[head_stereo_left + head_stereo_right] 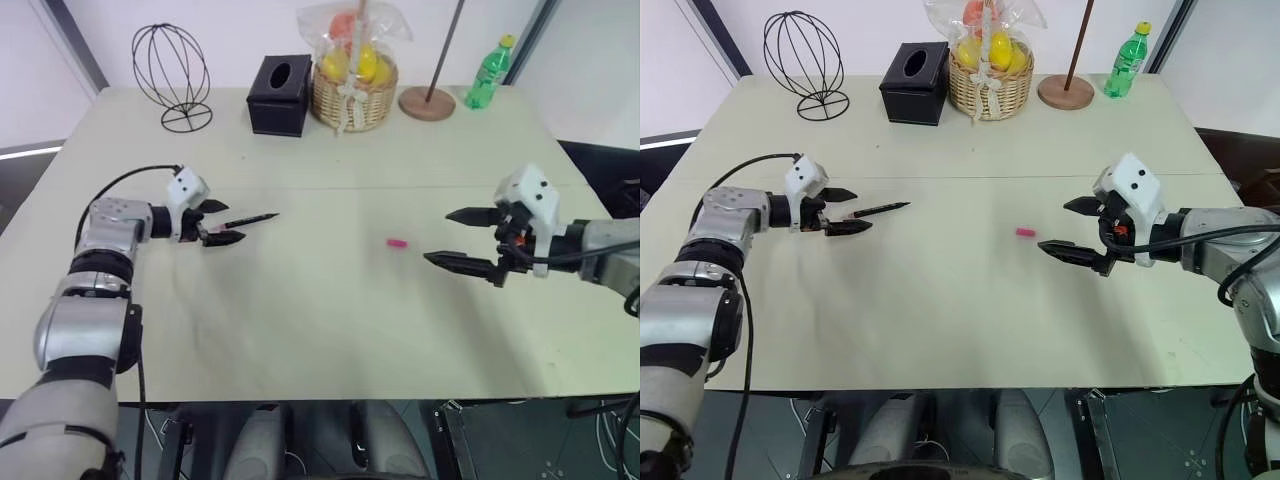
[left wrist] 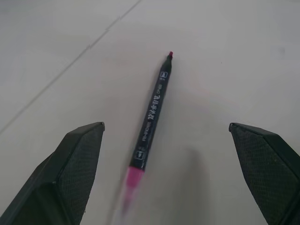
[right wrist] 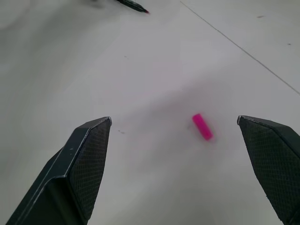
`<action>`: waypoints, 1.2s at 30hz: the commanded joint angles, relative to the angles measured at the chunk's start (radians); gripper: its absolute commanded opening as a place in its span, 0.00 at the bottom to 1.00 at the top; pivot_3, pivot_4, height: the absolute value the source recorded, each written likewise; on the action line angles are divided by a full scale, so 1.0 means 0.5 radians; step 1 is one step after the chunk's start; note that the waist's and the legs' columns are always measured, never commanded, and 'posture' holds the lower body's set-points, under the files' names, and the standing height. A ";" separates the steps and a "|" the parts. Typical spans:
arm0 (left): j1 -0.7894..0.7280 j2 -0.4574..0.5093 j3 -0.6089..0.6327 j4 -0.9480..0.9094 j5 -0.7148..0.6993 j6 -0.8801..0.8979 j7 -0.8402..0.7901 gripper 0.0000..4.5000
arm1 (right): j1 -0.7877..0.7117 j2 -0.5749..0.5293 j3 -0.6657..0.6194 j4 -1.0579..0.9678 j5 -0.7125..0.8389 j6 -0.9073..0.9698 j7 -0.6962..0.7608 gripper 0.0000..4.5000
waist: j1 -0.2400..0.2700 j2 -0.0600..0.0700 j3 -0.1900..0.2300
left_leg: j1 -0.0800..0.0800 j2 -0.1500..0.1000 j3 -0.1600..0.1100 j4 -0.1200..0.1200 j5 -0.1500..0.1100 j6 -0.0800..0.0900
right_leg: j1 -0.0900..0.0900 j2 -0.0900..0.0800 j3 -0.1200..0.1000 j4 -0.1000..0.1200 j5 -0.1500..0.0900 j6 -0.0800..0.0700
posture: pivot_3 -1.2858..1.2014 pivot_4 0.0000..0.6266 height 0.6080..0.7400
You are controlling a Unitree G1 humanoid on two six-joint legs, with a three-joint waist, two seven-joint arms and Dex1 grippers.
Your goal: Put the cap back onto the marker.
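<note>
The uncapped marker is being flanked by the left gripper, whose fingers are being held spread. The pink cap is being left lying just ahead of the right gripper, which is likewise being held wide apart.

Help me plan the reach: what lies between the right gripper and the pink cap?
Nothing: only bare table separates the open right gripper from the pink cap, as the left eye view and right wrist view show.

Markings check: nothing legible.
The marker carries white printed characters along its dark barrel, too small to read; the label on the green bottle is equally unreadable.
</note>
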 commanded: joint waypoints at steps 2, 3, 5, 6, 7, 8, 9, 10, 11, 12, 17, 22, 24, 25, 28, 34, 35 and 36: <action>-0.068 -0.036 0.017 0.059 0.079 -0.042 0.139 1.00 | -0.047 -0.083 -0.081 -0.087 0.050 0.039 -0.021 0.99 | 0.003 0.000 0.000 | 0.000 0.000 0.000 0.000 0.000 0.000 | 0.000 0.000 0.000 0.000 0.000 0.000 | 0.52 0.24 1.00; -0.069 -0.050 0.022 0.069 0.088 -0.037 0.165 1.00 | -0.045 -0.089 -0.084 -0.090 0.054 0.041 -0.024 0.99 | 0.004 0.000 0.000 | 0.000 0.000 0.000 0.001 0.000 0.000 | 0.000 0.000 0.000 0.000 0.000 0.000 | 0.52 0.24 1.00; -0.073 -0.077 0.039 0.084 0.097 -0.021 0.202 1.00 | -0.040 -0.095 -0.090 -0.098 0.060 0.042 -0.030 0.99 | 0.007 0.000 0.000 | -0.001 -0.001 0.000 0.001 0.000 0.000 | 0.000 -0.001 0.000 0.000 0.000 0.000 | 0.52 0.24 1.00; -0.074 -0.093 0.045 0.091 0.101 -0.011 0.221 1.00 | -0.032 -0.097 -0.094 -0.105 0.058 0.041 -0.032 0.99 | 0.007 0.000 0.000 | -0.001 -0.001 0.000 0.001 0.000 0.000 | 0.000 -0.001 0.000 0.000 0.000 0.000 | 0.52 0.24 1.00; -0.075 -0.108 0.049 0.098 0.107 -0.005 0.238 1.00 | -0.022 -0.099 -0.096 -0.110 0.055 0.037 -0.035 0.99 | 0.008 0.000 0.000 | -0.001 -0.001 0.000 0.001 0.000 0.000 | 0.000 -0.001 0.000 0.000 0.000 0.000 | 0.52 0.24 1.00; -0.075 -0.117 0.052 0.101 0.112 -0.001 0.248 1.00 | -0.014 -0.102 -0.102 -0.114 0.053 0.035 -0.035 0.99 | 0.008 0.000 0.000 | -0.001 -0.001 0.000 0.001 0.000 0.000 | 0.000 -0.001 0.000 0.000 0.000 0.000 | 0.52 0.24 1.00; -0.078 -0.129 0.059 0.105 0.112 0.005 0.250 1.00 | -0.004 -0.105 -0.106 -0.117 0.047 0.031 -0.039 0.99 | 0.007 0.000 0.000 | -0.001 -0.001 0.000 0.002 0.000 0.000 | 0.000 -0.001 0.000 0.000 0.000 0.000 | 0.52 0.24 1.00; -0.082 -0.139 0.065 0.107 0.111 0.012 0.252 1.00 | 0.002 -0.106 -0.110 -0.119 0.042 0.031 -0.043 0.99 | 0.007 0.000 0.000 | -0.001 -0.001 0.000 0.002 0.000 0.000 | 0.000 -0.001 0.000 0.000 0.000 0.000 | 0.52 0.24 1.00; -0.085 -0.146 0.071 0.109 0.111 0.016 0.252 1.00 | 0.006 -0.106 -0.113 -0.120 0.040 0.031 -0.047 0.99 | 0.006 0.000 0.000 | -0.001 -0.001 0.000 0.002 0.000 0.000 | 0.000 -0.001 0.000 0.000 0.000 0.000 | 0.52 0.24 1.00; -0.089 -0.155 0.075 0.110 0.113 0.020 0.258 1.00 | 0.012 -0.107 -0.120 -0.122 0.041 0.032 -0.051 0.99 | 0.005 0.000 0.000 | -0.001 -0.001 0.000 0.002 0.000 0.000 | 0.000 -0.001 0.000 0.000 0.000 0.000 | 0.52 0.24 1.00; -0.144 -0.250 0.059 0.126 0.145 0.044 0.285 1.00 | 0.108 -0.123 -0.220 -0.192 0.073 0.080 -0.078 0.99 | 0.025 -0.001 0.000 | -0.001 -0.002 0.000 0.003 0.000 0.000 | 0.000 -0.002 0.000 0.001 0.000 0.001 | 0.52 0.24 1.00; -0.187 -0.303 0.051 0.138 0.195 0.063 0.302 1.00 | 0.161 -0.123 -0.362 -0.274 0.189 0.193 -0.104 0.99 | 0.040 -0.001 0.000 | -0.001 -0.002 0.000 0.003 0.000 0.000 | 0.000 -0.001 0.000 0.001 0.001 0.001 | 0.52 0.24 1.00; -0.203 -0.327 0.048 0.144 0.216 0.077 0.315 1.00 | 0.175 -0.123 -0.403 -0.302 0.231 0.232 -0.120 0.99 | 0.040 -0.001 0.000 | -0.001 -0.002 0.000 0.003 0.000 0.000 | 0.000 -0.001 0.000 0.001 0.001 0.001 | 0.52 0.24 1.00; -0.207 -0.335 0.044 0.146 0.229 0.080 0.320 1.00 | 0.188 -0.124 -0.417 -0.321 0.237 0.245 -0.135 0.99 | 0.042 -0.001 0.000 | -0.001 -0.002 0.000 0.003 0.000 0.000 | 0.000 -0.001 0.000 0.001 0.001 0.001 | 0.52 0.24 1.00; -0.215 -0.344 0.044 0.150 0.251 0.089 0.320 1.00 | 0.214 -0.117 -0.457 -0.364 0.275 0.284 -0.175 0.99 | 0.044 -0.001 0.000 | -0.001 -0.002 0.000 0.003 0.000 0.000 | 0.000 -0.001 0.000 0.001 0.001 0.001 | 0.52 0.24 1.00; -0.215 -0.334 0.039 0.153 0.290 0.097 0.317 1.00 | 0.281 -0.126 -0.545 -0.439 0.403 0.366 -0.183 0.99 | 0.047 -0.001 0.000 | -0.001 -0.002 0.000 0.003 0.000 0.000 | 0.000 -0.001 0.000 0.001 0.001 0.001 | 0.52 0.24 1.00; -0.213 -0.332 0.041 0.153 0.293 0.097 0.318 1.00 | 0.292 -0.129 -0.549 -0.450 0.421 0.369 -0.178 0.99 | 0.046 -0.001 0.000 | -0.001 -0.002 0.000 0.003 0.000 0.000 | 0.000 -0.001 0.000 0.001 0.001 0.001 | 0.52 0.24 1.00; -0.212 -0.330 0.044 0.153 0.296 0.096 0.318 1.00 | 0.300 -0.132 -0.552 -0.460 0.436 0.373 -0.178 0.99 | 0.046 -0.001 0.000 | -0.001 -0.002 0.000 0.003 0.000 0.000 | 0.000 -0.001 0.000 0.001 0.001 0.001 | 0.52 0.24 1.00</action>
